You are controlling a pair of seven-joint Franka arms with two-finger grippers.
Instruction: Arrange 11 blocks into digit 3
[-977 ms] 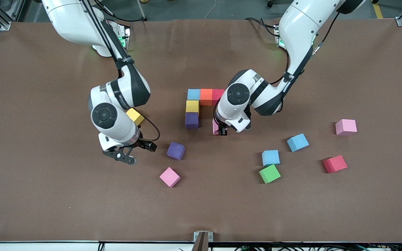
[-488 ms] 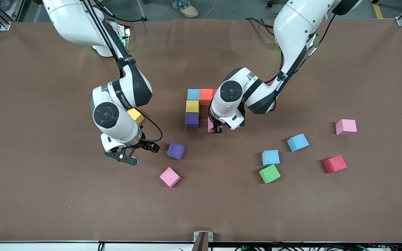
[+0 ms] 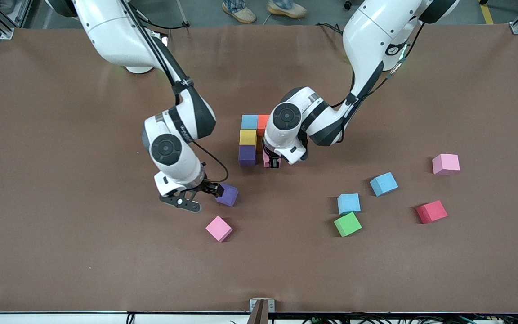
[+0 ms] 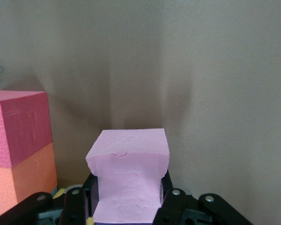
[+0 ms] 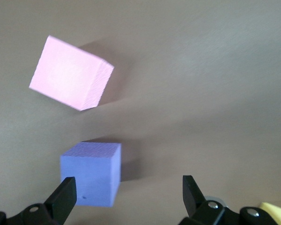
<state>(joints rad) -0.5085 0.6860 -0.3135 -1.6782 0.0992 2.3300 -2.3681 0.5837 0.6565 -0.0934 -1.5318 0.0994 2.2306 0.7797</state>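
Observation:
The partial digit 3 shows a blue block (image 3: 249, 121), an orange one (image 3: 263, 122), a yellow one (image 3: 247, 137) and a purple one (image 3: 247, 155). My left gripper (image 3: 272, 162) is shut on a pink block (image 4: 129, 178), low beside that purple block. The wrist view shows the figure's red block (image 4: 21, 124) and orange block (image 4: 23, 180) close by. My right gripper (image 3: 203, 198) is open, well above the table. A loose purple block (image 3: 229, 195) sits just off one of its fingers (image 5: 65, 192). Another pink block (image 3: 218, 228) lies nearer the front camera.
Toward the left arm's end lie loose blocks: two blue (image 3: 348, 203) (image 3: 383, 183), a green (image 3: 347, 224), a red (image 3: 430, 211) and a pink (image 3: 445, 164). A yellow block's corner (image 5: 276, 208) shows by the right gripper. The table's front edge (image 3: 259, 310) is far from both grippers.
The left gripper carried its pink block closer to the figure's purple block. The right arm swung toward the loose purple block and now covers the yellow block in the front view.

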